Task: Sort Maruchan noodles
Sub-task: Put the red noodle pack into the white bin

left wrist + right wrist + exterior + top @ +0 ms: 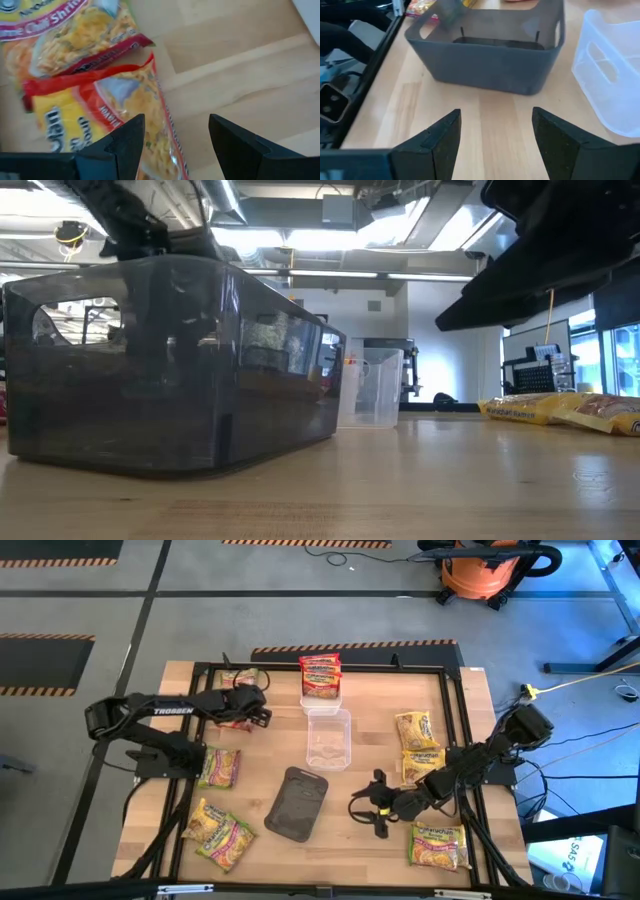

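Note:
Maruchan noodle packets lie flat about the wooden table. Several red ones rest on a white tray [321,698] at the far middle. Yellow packets [415,728] lie at the right, green-and-pink ones [218,768] at the left. My left gripper [175,135] hovers open at the far left [260,708], above a red-and-yellow packet [125,100] that lies next to a green-and-pink packet [65,25]. My right gripper [495,135] is open near the table's middle [364,812], pointing at the dark tray [485,60].
A clear tray [328,737] stands in the middle of the table, beyond the dark tray [297,802]. A black frame [455,710] runs around the work area. More packets lie at the near left [228,840] and the near right [440,845].

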Action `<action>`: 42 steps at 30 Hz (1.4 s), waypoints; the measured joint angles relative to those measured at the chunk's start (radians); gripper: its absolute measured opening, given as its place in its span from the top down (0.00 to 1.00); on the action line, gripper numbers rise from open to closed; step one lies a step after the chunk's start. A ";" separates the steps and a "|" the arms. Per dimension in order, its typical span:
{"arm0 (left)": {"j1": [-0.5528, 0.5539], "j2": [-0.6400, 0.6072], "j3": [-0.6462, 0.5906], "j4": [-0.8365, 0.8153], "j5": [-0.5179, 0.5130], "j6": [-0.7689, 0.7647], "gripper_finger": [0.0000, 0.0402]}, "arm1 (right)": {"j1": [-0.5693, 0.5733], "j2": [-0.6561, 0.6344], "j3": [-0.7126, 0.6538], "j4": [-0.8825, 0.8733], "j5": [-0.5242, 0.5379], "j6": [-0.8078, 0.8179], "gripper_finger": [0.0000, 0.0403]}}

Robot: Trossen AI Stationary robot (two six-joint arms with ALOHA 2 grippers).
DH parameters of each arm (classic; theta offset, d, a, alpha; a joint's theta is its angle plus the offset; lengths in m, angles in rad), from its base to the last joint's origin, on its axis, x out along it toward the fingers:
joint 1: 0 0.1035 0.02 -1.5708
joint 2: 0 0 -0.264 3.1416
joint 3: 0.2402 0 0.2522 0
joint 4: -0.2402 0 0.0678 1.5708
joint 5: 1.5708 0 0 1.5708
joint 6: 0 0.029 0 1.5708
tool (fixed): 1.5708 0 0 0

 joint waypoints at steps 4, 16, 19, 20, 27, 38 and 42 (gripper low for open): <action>0.000 0.014 -0.077 0.127 0.005 -0.001 0.47 | 0.000 0.002 0.000 0.000 0.027 -0.001 0.45; -0.110 0.067 -0.127 0.115 -0.222 0.023 0.52 | 0.000 0.002 0.000 -0.001 0.064 -0.026 0.45; -0.126 0.067 -0.128 0.105 -0.257 0.038 0.56 | 0.000 0.002 0.000 -0.001 0.074 -0.026 0.45; -0.130 0.067 -0.128 0.104 -0.262 0.049 0.58 | 0.000 0.002 0.000 -0.001 0.078 -0.026 0.45; -0.137 0.067 -0.128 0.102 -0.253 0.082 0.78 | 0.000 0.002 0.000 -0.001 0.078 -0.026 0.45; -0.208 0.062 -0.125 0.118 -0.211 0.079 0.99 | 0.000 0.002 0.000 -0.001 0.077 -0.007 0.45; -0.308 0.042 -0.126 0.128 -0.182 0.016 1.00 | 0.000 0.002 0.000 -0.001 0.077 0.007 0.45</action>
